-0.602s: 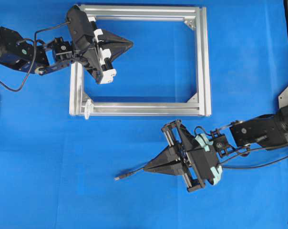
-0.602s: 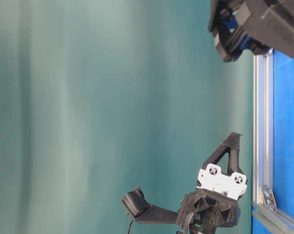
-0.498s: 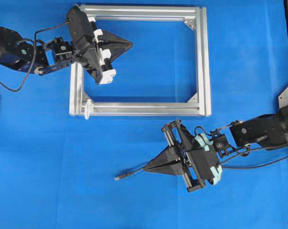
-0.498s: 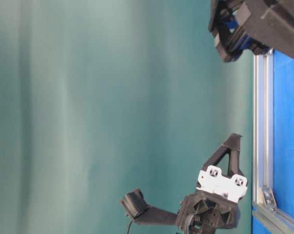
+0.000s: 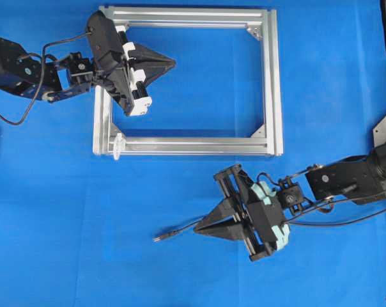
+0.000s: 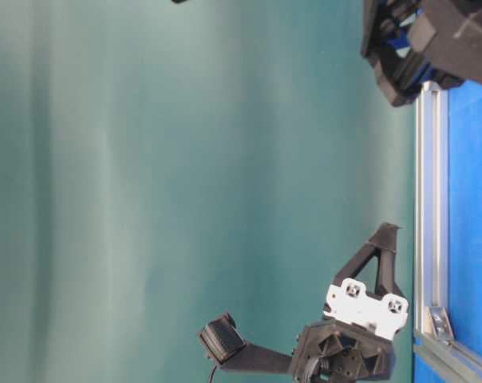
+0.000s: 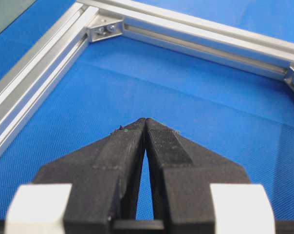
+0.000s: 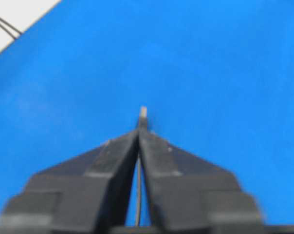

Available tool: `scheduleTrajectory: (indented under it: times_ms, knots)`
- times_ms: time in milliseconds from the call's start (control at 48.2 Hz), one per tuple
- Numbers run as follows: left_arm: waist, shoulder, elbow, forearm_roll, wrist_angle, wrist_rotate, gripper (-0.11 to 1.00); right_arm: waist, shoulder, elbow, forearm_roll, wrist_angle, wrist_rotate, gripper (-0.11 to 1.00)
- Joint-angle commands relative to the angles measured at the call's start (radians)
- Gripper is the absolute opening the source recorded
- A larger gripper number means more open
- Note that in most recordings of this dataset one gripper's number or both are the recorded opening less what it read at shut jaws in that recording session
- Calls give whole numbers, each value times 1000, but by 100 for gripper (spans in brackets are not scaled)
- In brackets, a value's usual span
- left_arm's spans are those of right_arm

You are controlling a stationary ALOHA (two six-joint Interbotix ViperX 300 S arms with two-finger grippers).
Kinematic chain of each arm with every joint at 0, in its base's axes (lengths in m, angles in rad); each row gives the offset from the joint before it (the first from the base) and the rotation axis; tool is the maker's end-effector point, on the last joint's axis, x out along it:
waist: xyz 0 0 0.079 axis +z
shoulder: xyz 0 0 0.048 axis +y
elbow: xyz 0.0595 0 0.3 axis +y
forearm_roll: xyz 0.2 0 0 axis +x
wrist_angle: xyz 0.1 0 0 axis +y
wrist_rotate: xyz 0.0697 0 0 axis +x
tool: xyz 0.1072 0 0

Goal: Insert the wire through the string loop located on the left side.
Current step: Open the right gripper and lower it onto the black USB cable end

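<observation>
While the left gripper [image 5: 172, 63] hangs pinched shut and empty over the aluminium frame [image 5: 271, 83], the right gripper [image 5: 197, 229] clamps the wire [image 5: 174, 233] below the frame, plug poking out leftward. String loop [image 5: 117, 146] sits at the frame's lower-left corner, well apart from the plug.

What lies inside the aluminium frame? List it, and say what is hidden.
Inside the aluminium frame: bare blue mat and the shut, empty left pincer hovering over it. The arm covers part of the frame's left rail; the string loop sits outside the lower-left corner.
</observation>
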Motion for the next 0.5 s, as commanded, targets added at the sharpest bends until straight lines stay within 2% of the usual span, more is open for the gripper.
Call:
scheduleTrajectory:
  times_ms: [0,145,228,249,332,478]
  knots:
    - [-2,-31,-12,3,-5,-2,2,9,-31,-15,5,-5,2,25]
    - [0,-31,-14,3,-5,-2,2,9,-31,-14,6,-5,2,70]
    - [-2,-31,-14,3,-5,-3,2,9,-31,-15,9,-6,2,90]
    - [-2,-31,-15,3,-5,-3,2,9,-31,-17,9,-5,2,92]
    - [-2,-31,-14,3,-5,-3,2,9,-26,-20,18,-3,2,88]
    - [0,-32,-12,3,-5,-5,2,9,15,-35,44,-5,2,90]
